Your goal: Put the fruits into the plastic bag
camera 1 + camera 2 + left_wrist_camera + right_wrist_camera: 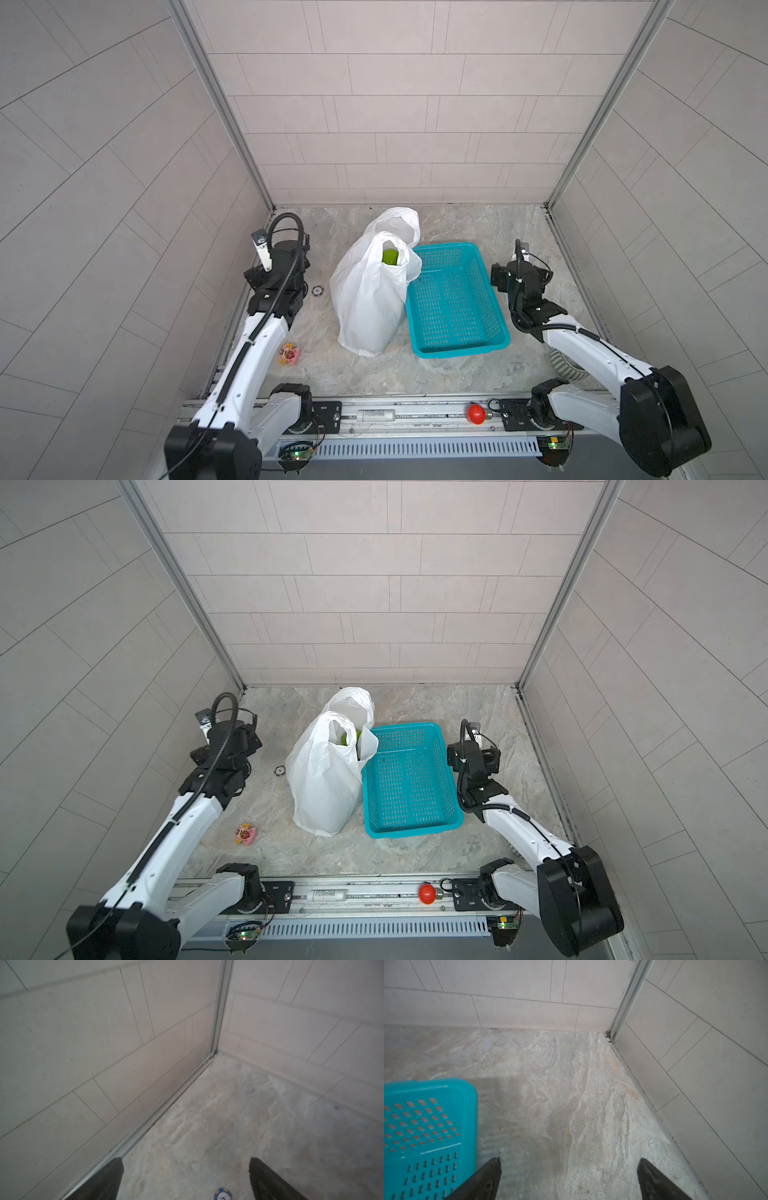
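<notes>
Up close, the left gripper (185, 1159) hangs with its jaws spread wide, nothing between them but bare tabletop (228, 1115), and a blue-and-white disc (223, 1193) sits just below. Over on the right, the right gripper (569, 1159) is parted just as wide and empty too, with the far corner of the teal basket (436, 1084) just to its left.

Moving outward, the basket looks empty. Touching its left wall stands the plastic bag (365, 307), mid-table, mouth facing up, with a green fruit (390, 257) showing high inside. Any other fruits are hidden behind the white film, and none lies loose on the table. A pink trinket (289, 354) sits near-left, and a red ball (476, 414) rests on the near rail (415, 424).

It looks nearly done, but here is the danger: that thin bag stands only by its own crumple and the basket's support. A bump to either could slump it and let the green fruit, riding near the mouth, roll out.

Writing? A grey cylinder (376, 414) on the rail carries a label, too small to read, and the disc's markings are blurred.
</notes>
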{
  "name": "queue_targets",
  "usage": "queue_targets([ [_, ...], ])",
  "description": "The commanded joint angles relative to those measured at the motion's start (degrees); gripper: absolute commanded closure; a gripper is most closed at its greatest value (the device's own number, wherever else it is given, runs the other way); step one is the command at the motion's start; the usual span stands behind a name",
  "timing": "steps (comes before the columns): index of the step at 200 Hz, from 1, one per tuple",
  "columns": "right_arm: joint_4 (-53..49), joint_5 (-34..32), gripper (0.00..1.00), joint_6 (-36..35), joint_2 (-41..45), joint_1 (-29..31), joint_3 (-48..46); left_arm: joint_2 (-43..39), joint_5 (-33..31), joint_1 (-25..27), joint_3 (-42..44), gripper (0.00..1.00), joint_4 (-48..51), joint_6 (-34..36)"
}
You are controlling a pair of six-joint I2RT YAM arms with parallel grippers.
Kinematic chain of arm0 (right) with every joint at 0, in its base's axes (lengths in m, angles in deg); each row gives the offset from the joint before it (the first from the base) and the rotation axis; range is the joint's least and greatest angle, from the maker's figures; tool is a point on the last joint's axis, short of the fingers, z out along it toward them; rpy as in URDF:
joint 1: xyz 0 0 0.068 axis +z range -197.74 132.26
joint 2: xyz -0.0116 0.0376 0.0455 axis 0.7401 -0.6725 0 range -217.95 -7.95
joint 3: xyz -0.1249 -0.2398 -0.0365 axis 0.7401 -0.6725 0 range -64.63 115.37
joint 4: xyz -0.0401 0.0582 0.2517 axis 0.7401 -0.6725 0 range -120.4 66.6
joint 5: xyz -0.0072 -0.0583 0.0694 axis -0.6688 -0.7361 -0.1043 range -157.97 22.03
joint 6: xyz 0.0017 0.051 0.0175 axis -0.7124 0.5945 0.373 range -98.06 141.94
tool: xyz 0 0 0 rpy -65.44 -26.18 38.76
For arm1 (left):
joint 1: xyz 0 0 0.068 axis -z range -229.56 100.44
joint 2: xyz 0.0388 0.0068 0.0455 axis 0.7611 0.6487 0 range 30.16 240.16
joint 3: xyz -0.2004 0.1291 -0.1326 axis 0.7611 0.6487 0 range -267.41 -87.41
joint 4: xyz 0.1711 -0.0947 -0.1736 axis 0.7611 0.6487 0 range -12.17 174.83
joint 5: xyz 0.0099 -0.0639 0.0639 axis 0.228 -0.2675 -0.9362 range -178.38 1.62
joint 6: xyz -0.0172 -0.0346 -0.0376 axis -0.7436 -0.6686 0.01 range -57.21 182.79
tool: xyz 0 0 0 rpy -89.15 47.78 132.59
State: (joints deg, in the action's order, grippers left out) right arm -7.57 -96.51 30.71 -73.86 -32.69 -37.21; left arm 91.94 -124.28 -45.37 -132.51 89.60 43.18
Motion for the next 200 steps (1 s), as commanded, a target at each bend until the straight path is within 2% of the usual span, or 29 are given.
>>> queue_targets([
  [1, 20.7, -8.2, 0.01, -7.9, -3.8, -0.2, -3.5, 5.9, -8.3, -1.4, 4.5, 0.0, -14.7, 4.1],
  [20, 20.9, -7.9, 0.01, -7.8, -7.0, -0.2, -3.3, 12.5, -5.7, -5.7, 5.6, 0.0, -15.7, 0.3],
  [33, 22.5, -7.5, 0.01, -10.3, -8.9, -0.1, -3.0, 17.0, -4.7, -6.1, 5.8, 0.0, -18.5, 0.5],
  [43, 22.6, -10.0, 0.01, -11.2, -10.5, -0.1, -2.6, 20.1, -4.8, -6.0, 5.6, 0.0, -20.0, 0.9],
  [59, 24.5, -14.2, 0.01, -8.4, -12.6, -1.1, -3.0, 22.7, -3.3, -6.0, 6.1, 0.0, -22.3, 0.7],
  [82, 29.6, -11.0, 0.01, -7.6, -14.8, -2.3, -5.8, 24.9, -0.7, -5.3, 8.7, 0.0, -29.7, 1.5],
  [97, 35.2, -9.9, 0.01, -7.7, -17.7, -2.6, -7.6, 25.8, 2.9, -4.3, 11.5, 0.0, -38.7, 5.9],
  [107, 36.4, -8.4, 0.0, -8.3, -18.9, -2.8, -7.3, 25.9, 4.8, -3.5, 11.9, 0.0, -40.3, 8.1],
  [121, 33.3, -4.5, 0.01, -8.5, -19.0, -3.9, -6.0, 26.2, 8.3, -2.4, 12.6, 0.0, -42.7, 11.0],
  [136, 32.9, 3.1, 0.0, -6.9, -19.4, -6.9, -6.6, 27.0, 11.0, -1.3, 14.5, 0.0, -48.1, 14.4],
  [143, 37.0, 6.6, 0.01, -6.6, -21.7, -8.3, -7.4, 26.9, 11.3, -0.8, 14.8, 0.0, -48.7, 14.9],
  [152, 42.7, 7.4, 0.0, -7.4, -24.8, -8.8, -7.7, 26.9, 12.2, -0.6, 15.6, 0.0, -50.3, 15.6],
  [175, 31.0, 9.1, 0.0, -6.0, -21.8, -9.7, -4.4, 26.9, 18.1, -0.6, 19.9, 0.0, -57.7, 17.4],
  [192, 33.3, 9.2, 0.0, -6.3, -22.3, -9.7, -5.0, 30.0, 19.3, -0.5, 23.4, 0.0, -67.7, 18.9],
  [200, 36.3, 9.3, 0.0, -6.4, -23.1, -9.7, -5.9, 29.2, 18.7, -0.5, 22.7, 0.0, -65.3, 18.3],
])
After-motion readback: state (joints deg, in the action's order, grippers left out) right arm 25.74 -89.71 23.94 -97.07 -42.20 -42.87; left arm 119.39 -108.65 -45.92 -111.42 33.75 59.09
